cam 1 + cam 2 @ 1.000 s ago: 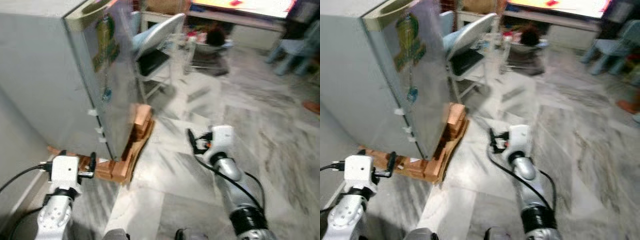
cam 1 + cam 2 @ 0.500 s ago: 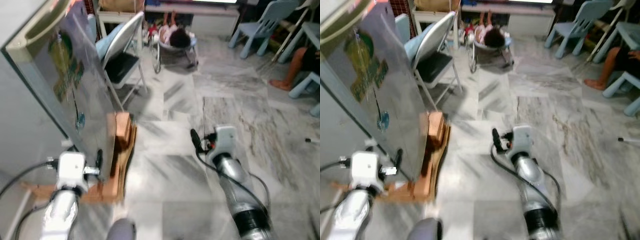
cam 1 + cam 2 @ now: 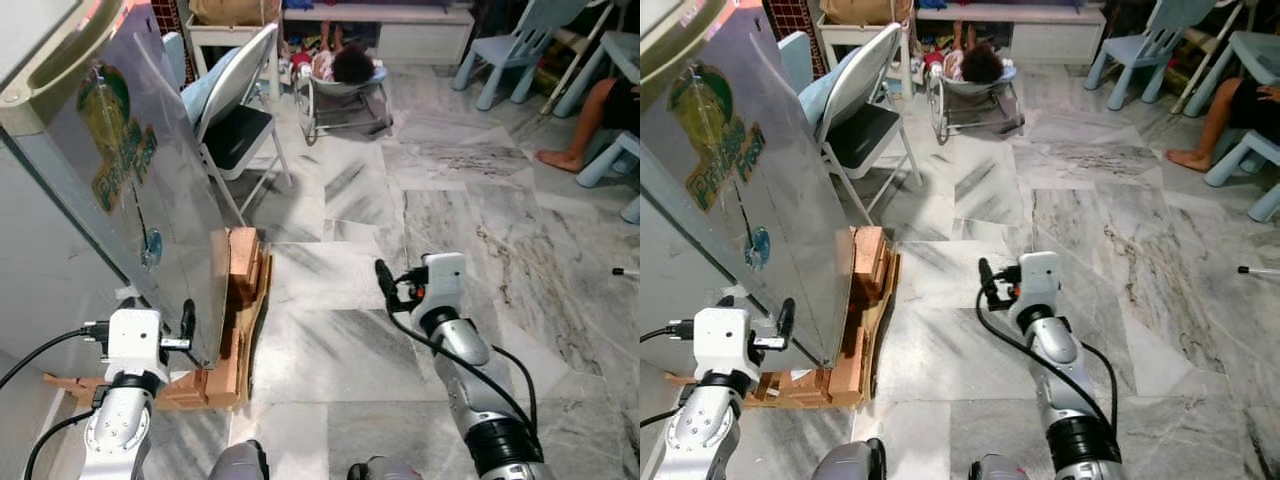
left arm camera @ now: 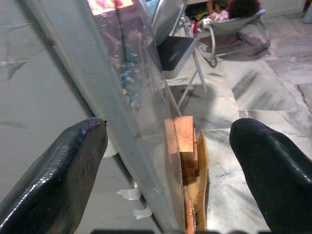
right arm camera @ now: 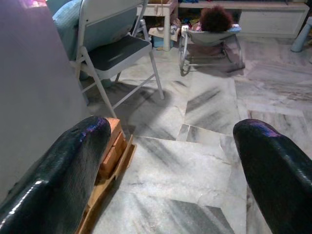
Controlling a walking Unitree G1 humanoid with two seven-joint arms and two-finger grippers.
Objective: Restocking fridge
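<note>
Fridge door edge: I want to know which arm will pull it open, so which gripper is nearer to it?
Left. The left gripper sits short of the fridge door's edge, fingers open with the edge ahead of them. The right gripper hangs open over bare marble floor, well off to the right.

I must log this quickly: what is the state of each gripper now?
Left gripper: open, holding nothing, short of the fridge corner.
Right gripper: open, holding nothing, above the floor.
</note>
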